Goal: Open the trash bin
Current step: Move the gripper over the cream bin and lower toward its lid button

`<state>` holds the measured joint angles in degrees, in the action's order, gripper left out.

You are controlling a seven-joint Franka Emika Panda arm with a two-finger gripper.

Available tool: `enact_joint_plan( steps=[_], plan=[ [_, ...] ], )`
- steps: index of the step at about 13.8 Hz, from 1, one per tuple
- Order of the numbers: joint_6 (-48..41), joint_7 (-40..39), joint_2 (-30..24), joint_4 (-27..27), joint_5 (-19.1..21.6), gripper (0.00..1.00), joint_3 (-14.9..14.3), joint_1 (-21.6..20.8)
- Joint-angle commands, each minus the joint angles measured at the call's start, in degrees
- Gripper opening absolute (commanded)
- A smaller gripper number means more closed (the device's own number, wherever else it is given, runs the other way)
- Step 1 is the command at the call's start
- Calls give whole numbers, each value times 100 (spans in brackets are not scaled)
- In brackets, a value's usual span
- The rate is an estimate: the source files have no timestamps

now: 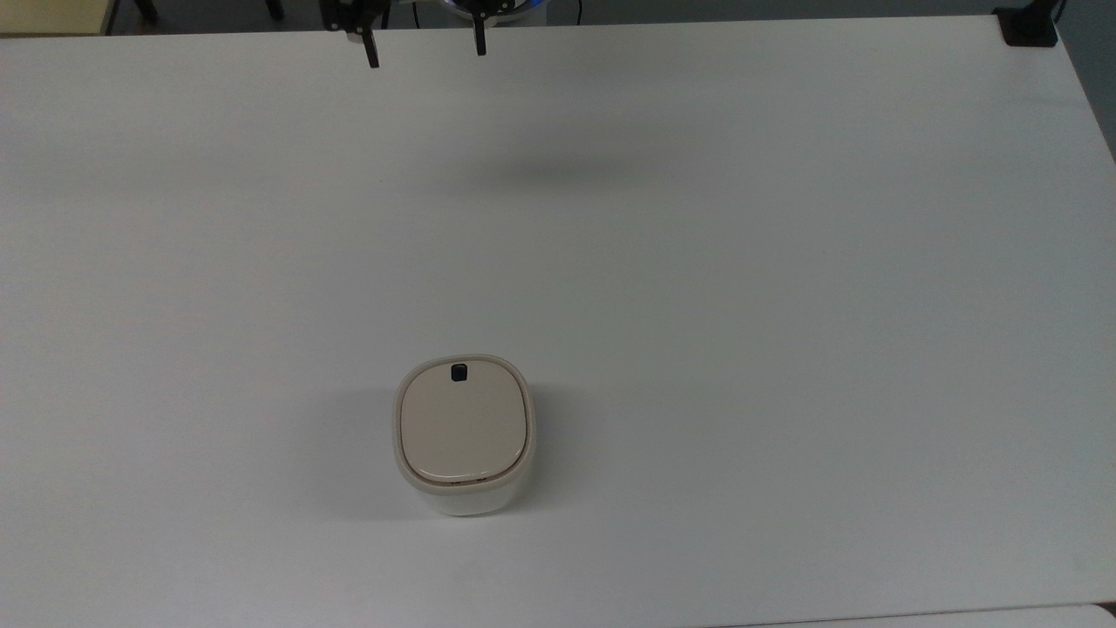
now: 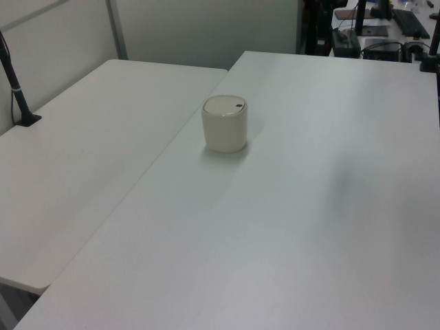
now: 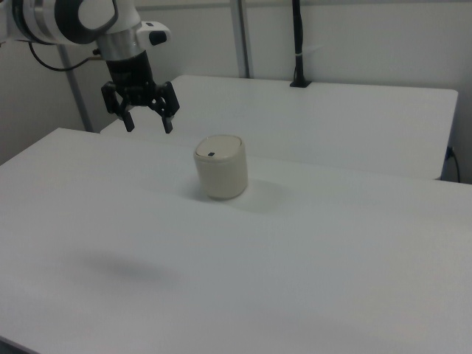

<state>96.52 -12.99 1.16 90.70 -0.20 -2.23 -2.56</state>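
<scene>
The trash bin [image 1: 463,433] stands on the white table, a cream-white rounded-square tub with a flat beige lid lying shut. A small black square button [image 1: 458,372] sits near the lid's far edge in the top view. The trash bin [image 2: 224,124] also stands mid-table in the left view, and the trash bin [image 3: 220,167] sits below and to the right of the arm in the right view. My gripper [image 1: 425,52] hangs open at the top view's upper edge, far from the bin. In the right view the gripper [image 3: 148,125] hovers high above the table with nothing between its fingers.
The white table [image 1: 785,305] spreads wide on all sides of the bin. A second white table [image 2: 75,172] adjoins it on the left view's left. A black post [image 3: 298,44] is clamped to that table. A black clamp [image 1: 1027,26] sits at the top view's upper right corner.
</scene>
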Motion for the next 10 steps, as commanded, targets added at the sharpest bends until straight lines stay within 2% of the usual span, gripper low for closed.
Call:
enact_joint_plan(
  steps=[1,4,6,7,9,10],
  plan=[
    [750,-433,191,1,-16,65,-76,-8],
    [1507,-319,463,1,19,27,-76,19],
    [2183,530,674,9,37,5,-85,10],
    [2770,1344,867,18,-6,1,-76,-16],
    [3519,2148,1174,36,-16,1,-76,-25],
    [3714,2256,1307,36,-16,1,-76,-34]
  ],
)
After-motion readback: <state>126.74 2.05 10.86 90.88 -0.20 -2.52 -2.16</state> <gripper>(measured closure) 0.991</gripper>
